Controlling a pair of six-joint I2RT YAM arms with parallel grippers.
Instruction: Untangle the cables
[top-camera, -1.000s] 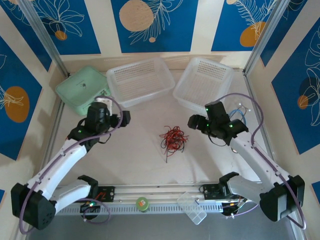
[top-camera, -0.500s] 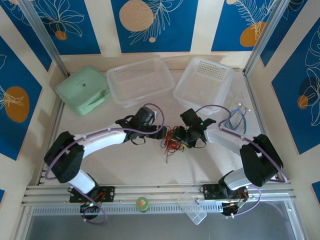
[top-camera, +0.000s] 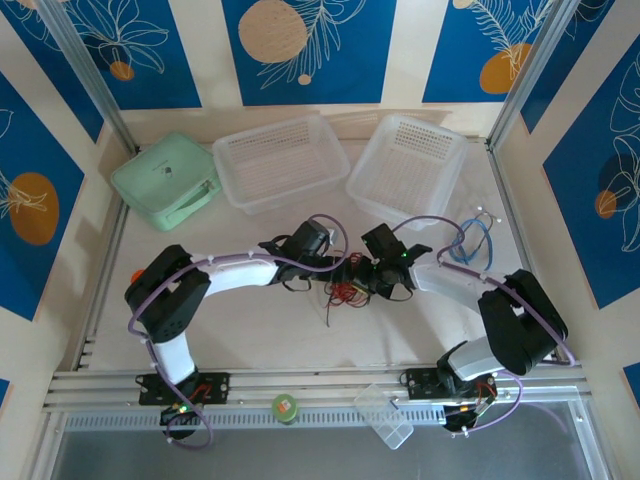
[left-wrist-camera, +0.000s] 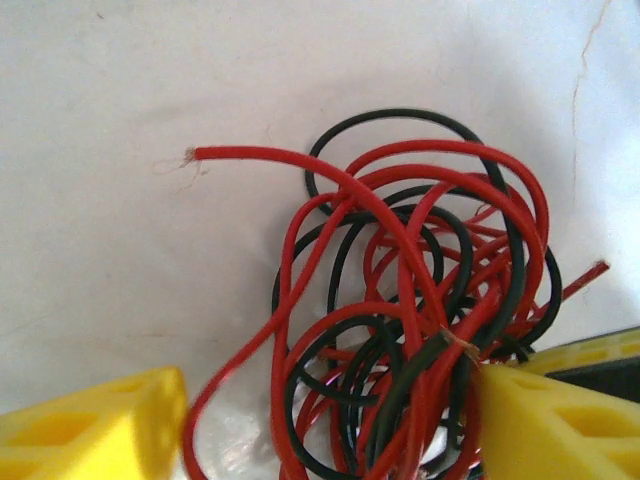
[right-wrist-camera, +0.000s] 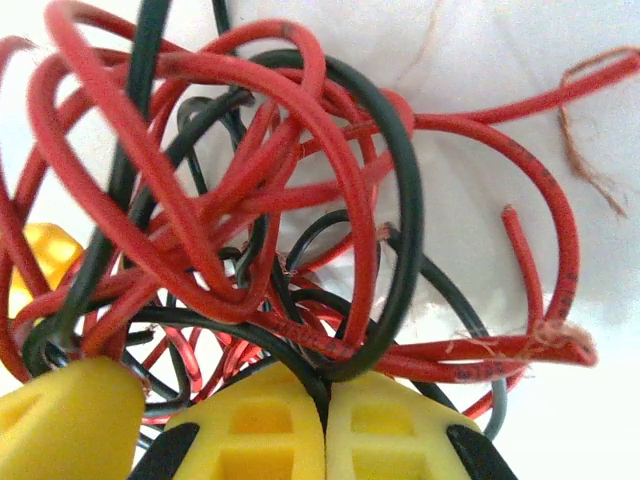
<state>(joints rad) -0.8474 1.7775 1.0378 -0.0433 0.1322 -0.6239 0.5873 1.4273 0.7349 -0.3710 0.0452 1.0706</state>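
Note:
The cables (top-camera: 347, 291) are a small knot of thin red and black wires lying mid-table. Both arms reach in and meet over it. My left gripper (top-camera: 338, 270) comes from the left. In the left wrist view the cables (left-wrist-camera: 420, 300) lie between its yellow fingers (left-wrist-camera: 95, 428), which stand apart; the left gripper (left-wrist-camera: 330, 430) is open, its right finger touching the strands. My right gripper (top-camera: 364, 281) comes from the right. In the right wrist view the right gripper (right-wrist-camera: 326, 425) has its pads pressed together, with a black strand of the cables (right-wrist-camera: 250, 230) pinched between them.
Two clear perforated baskets (top-camera: 277, 160) (top-camera: 410, 165) stand at the back, with a green case (top-camera: 166, 180) at the back left. A blue coiled cable (top-camera: 472, 240) lies at the right. A small clear box (top-camera: 384, 416) and a green disc (top-camera: 285, 407) sit on the front rail.
Both arms swung in from the sides to the tangle. The right gripper went from open to shut on the wires. The left gripper's jaws narrowed around the knot.

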